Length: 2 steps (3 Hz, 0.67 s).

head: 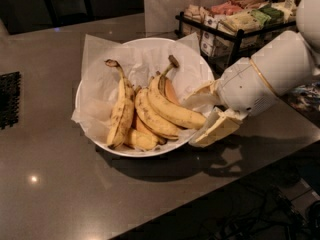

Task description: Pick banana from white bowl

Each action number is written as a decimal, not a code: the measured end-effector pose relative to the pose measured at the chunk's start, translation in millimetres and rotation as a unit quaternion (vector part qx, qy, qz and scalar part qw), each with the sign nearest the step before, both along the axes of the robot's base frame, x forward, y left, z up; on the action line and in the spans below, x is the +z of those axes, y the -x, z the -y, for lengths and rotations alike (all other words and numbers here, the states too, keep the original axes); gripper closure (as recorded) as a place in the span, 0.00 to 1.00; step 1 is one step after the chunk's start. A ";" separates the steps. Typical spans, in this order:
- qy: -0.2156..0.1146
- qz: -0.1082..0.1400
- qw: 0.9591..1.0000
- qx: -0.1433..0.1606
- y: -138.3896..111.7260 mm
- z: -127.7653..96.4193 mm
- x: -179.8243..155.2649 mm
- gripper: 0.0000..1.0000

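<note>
- Edge of a black mat (pixel 7 99), cut off at the left.
- Inside the white bowl (pixel 150 43), the banana (pixel 120 111) lies left of centre.
- The cleaner pair (pixel 167 111) partly hides smaller fruit.
- The gripper (pixel 206 113) is at the bowl's right rim, fingers spread, empty.
- The arm (pixel 270 76) hides part of the far snack rack (pixel 235 21).
</note>
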State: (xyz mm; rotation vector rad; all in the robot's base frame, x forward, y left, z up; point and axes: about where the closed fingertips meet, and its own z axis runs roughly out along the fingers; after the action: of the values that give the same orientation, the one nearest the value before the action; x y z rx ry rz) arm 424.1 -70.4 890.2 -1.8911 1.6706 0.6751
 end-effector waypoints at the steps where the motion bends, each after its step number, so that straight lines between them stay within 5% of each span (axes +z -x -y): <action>1: 0.000 0.000 1.000 0.000 0.0 0.0 0.0 0.88; 2: 0.000 0.000 1.000 0.000 0.0 -0.1 0.0 1.00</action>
State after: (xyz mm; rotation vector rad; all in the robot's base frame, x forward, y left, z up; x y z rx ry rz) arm 424.0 -70.4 890.2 -1.8913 1.6705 0.6750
